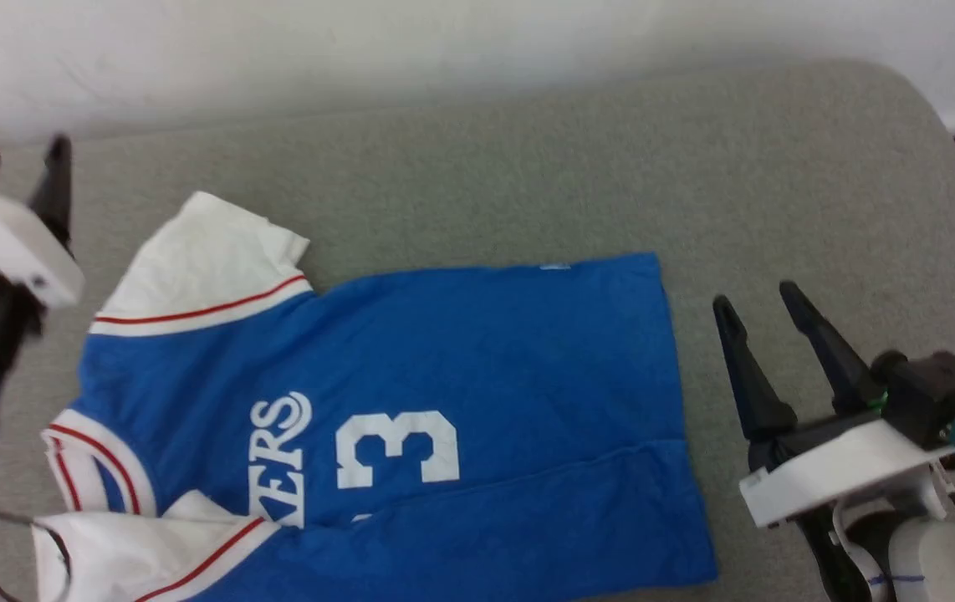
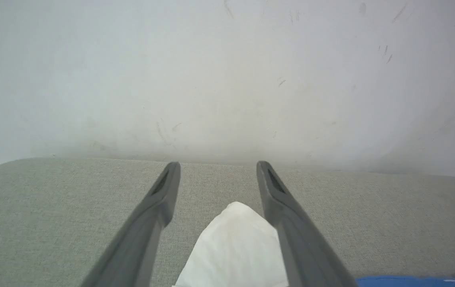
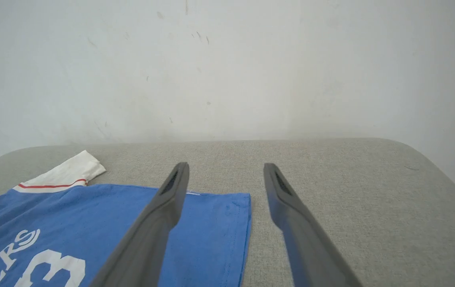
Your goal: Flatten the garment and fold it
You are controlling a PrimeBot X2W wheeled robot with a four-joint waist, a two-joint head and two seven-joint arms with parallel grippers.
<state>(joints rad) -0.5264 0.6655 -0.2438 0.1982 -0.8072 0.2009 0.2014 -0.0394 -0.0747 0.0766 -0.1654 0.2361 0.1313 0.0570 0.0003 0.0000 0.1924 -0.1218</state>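
I see the bright blue jersey T-shirt (image 1: 477, 368) flat, near edge apparently folded; left gripper (image 1: 22, 159) and right gripper (image 1: 754, 296) spread, empty; far side unfolded

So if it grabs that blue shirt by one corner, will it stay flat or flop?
Likely flop: the garment lies limp, with a soft crease across it. Its thin cloth looks light. It might cling to the textured grey surface.

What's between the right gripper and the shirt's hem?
Only bare grey cushion: in the head view, a strip of it separates the garment hem from the right gripper, whose jaws stand open.
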